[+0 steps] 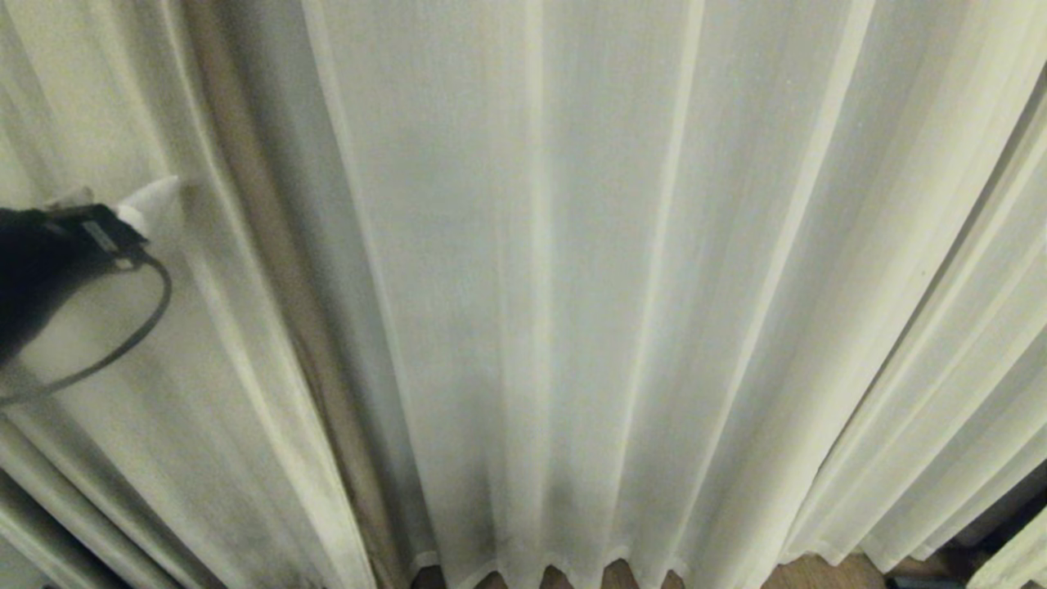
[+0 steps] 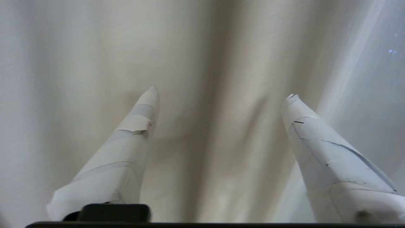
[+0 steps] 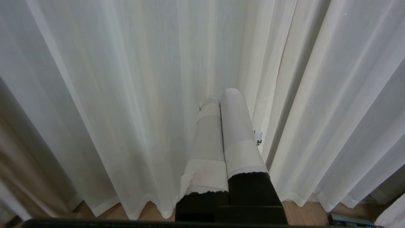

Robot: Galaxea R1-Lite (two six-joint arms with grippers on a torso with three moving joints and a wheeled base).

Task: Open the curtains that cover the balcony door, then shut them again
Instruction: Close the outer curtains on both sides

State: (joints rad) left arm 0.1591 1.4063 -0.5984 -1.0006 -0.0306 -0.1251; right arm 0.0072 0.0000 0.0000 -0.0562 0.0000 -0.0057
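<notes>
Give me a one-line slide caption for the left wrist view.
Left gripper open, taped fingers spread before the pleated curtains, holding no fabric.

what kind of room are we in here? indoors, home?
Probably a home room, at a curtained window or door. Cream floor-length curtains fill every view, their wavy hem hanging just above a wood-look floor. The glass behind is hidden.
</notes>
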